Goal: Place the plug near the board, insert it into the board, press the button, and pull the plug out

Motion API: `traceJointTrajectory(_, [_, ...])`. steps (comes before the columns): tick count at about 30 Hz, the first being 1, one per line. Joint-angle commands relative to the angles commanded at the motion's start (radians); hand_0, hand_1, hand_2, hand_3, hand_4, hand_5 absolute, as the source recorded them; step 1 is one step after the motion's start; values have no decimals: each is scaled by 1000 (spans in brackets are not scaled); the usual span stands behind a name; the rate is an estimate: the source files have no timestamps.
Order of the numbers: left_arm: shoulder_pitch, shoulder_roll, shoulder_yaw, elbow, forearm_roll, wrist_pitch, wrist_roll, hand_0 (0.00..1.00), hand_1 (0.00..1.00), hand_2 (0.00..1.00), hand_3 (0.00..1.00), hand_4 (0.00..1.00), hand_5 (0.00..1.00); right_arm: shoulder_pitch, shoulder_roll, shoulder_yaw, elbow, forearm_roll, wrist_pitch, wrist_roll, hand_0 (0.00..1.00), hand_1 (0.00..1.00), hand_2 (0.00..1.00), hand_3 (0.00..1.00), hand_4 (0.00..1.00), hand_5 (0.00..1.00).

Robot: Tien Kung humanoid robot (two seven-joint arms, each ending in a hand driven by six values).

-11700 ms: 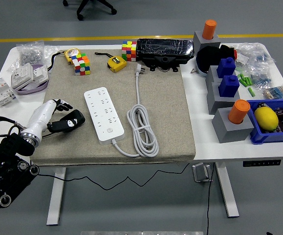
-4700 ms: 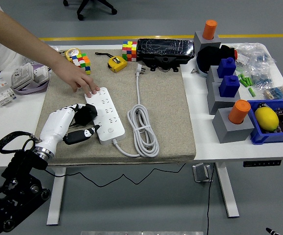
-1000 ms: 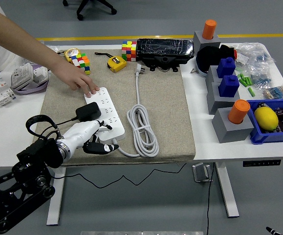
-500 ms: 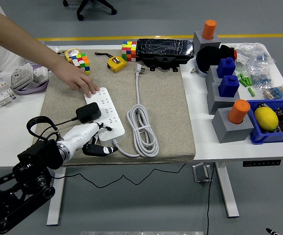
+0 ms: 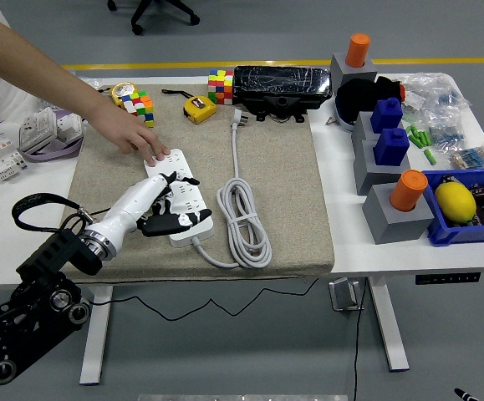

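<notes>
Resting on one white board (image 5: 185,194), left robot hand (image 5: 165,210) fingers spread, grasping nothing, one person's hand (image 5: 135,136) steadying its far end.

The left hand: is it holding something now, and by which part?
It cannot be told. The left hand lies over the power strip, covering the black plug; whether its fingers grip the plug is hidden.

Left hand (image 5: 165,209) reaches forward, fingers spread.

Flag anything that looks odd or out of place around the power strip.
A person's hand presses down the far end of the power strip while the left hand works over it. The strip's own plug lies unplugged on the mat.
</notes>
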Motion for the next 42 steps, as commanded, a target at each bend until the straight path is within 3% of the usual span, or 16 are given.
traceJointTrajectory(1, [1, -3, -7, 10, -28, 25, -23, 291, 199, 300, 604, 830, 510, 0, 0, -1, 0, 0, 0, 0, 650, 646, 645, 568, 993, 561])
traceJointTrajectory(6, [9, -14, -48, 46, -157, 108, -105, 291, 199, 300, 604, 830, 510, -1, 0, -3, -2, 0, 0, 0, 650, 646, 645, 568, 993, 561])
traceJointTrajectory(7, [10, -15, -56, 49, -168, 115, -111, 314, 247, 354, 594, 824, 512, -1, 0, -3, -2, 0, 0, 0, 650, 647, 645, 568, 993, 561])
traceJointTrajectory(23, [10, -13, -69, 50, -147, 82, -81, 314, 259, 363, 599, 840, 524, 1, -1, -2, -2, 0, 0, 0, 650, 647, 646, 568, 993, 562])
traceJointTrajectory(30, [8, -2, -41, 19, 16, -34, 10, 279, 236, 337, 603, 830, 510, 0, -2, -5, -3, 1, 0, -1, 650, 647, 646, 568, 993, 561])
traceJointTrajectory(31, [7, -2, -38, 13, 51, -56, 26, 130, 104, 156, 664, 817, 483, 0, -3, -6, -3, 1, 1, -1, 648, 647, 645, 568, 993, 561])
traceJointTrajectory(33, [5, -1, -33, 6, 89, -89, 49, 130, 104, 156, 664, 817, 483, 2, -3, -5, -2, 1, 1, -1, 648, 647, 645, 568, 993, 561])
traceJointTrajectory(38, [-3, 5, -15, -19, 183, -228, 143, 95, 77, 139, 671, 824, 487, 6, -3, -8, -1, 2, 1, -1, 648, 647, 645, 568, 993, 562])
traceJointTrajectory(42, [-7, 6, -5, -14, 195, -288, 185, 95, 77, 139, 671, 824, 487, 6, -5, -9, -2, 3, 1, -1, 648, 647, 645, 568, 993, 562])
